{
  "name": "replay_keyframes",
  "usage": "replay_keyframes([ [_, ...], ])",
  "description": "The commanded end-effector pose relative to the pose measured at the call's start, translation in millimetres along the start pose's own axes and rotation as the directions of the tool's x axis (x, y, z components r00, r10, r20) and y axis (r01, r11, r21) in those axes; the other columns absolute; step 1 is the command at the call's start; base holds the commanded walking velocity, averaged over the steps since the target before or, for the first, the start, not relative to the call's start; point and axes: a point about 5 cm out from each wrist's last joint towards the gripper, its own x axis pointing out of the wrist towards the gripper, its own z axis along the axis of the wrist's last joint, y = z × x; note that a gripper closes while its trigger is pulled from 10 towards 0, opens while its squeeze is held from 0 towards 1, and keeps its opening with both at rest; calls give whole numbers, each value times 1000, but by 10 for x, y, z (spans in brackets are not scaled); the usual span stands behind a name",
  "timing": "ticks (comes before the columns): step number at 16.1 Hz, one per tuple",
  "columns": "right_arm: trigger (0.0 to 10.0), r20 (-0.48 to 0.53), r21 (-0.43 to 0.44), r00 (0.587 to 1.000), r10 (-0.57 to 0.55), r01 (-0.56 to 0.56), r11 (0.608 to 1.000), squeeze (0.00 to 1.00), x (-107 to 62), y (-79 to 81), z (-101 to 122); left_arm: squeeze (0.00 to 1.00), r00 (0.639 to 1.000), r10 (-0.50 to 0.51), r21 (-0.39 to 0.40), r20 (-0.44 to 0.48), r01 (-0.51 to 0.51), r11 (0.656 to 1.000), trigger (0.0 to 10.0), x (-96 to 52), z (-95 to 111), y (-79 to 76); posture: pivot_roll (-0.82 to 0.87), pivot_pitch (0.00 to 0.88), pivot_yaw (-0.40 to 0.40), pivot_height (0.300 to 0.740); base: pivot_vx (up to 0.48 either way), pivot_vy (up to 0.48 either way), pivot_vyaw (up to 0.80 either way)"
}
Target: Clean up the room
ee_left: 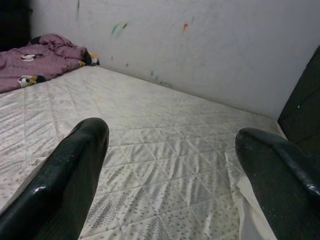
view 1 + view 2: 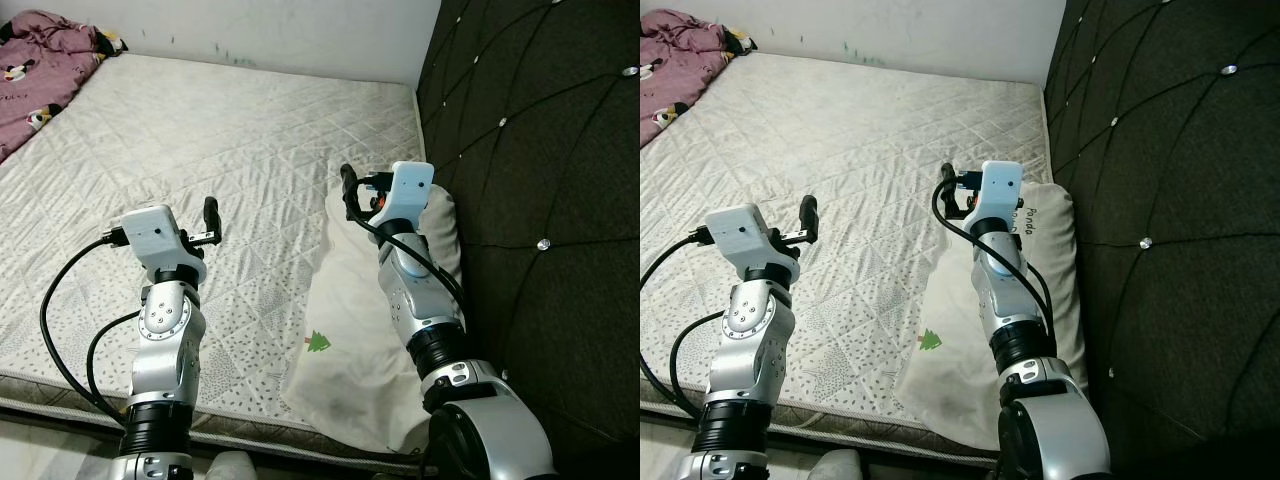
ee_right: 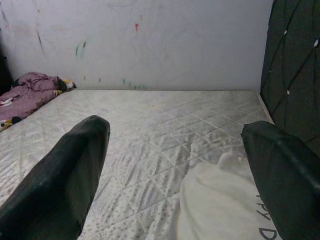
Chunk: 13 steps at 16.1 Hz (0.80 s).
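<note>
Hovering claws (image 3: 175, 170) above bed, spread

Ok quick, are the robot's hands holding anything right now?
Left gripper: open, holding nothing, above the mattress.
Right gripper: open, holding nothing, over the white pillow.

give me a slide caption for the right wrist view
Open right gripper above a white pillow on a quilted mattress.

Even, soft indoor light; sharp head views; wrist views' near foreground blurred.
</note>
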Motion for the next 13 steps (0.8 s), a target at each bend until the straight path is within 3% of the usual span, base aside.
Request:
replay_keyframes([
  [1, 10000, 17, 0, 1000, 4, -4, 1000, 0, 35, 25, 51, 0, 1000, -19, 7, -12, 19, 1000, 10000, 27, -6, -22, 92, 0, -1, 740, 0, 480, 0],
  [13, 10000, 6, -35, 1000, 21, -20, 999, 0, -1, -5, -13, 0, 1000, -11, 39, 9, 11, 999, 10000, 19, 16, 6, 97, 0, 4, 740, 0, 454, 0],
])
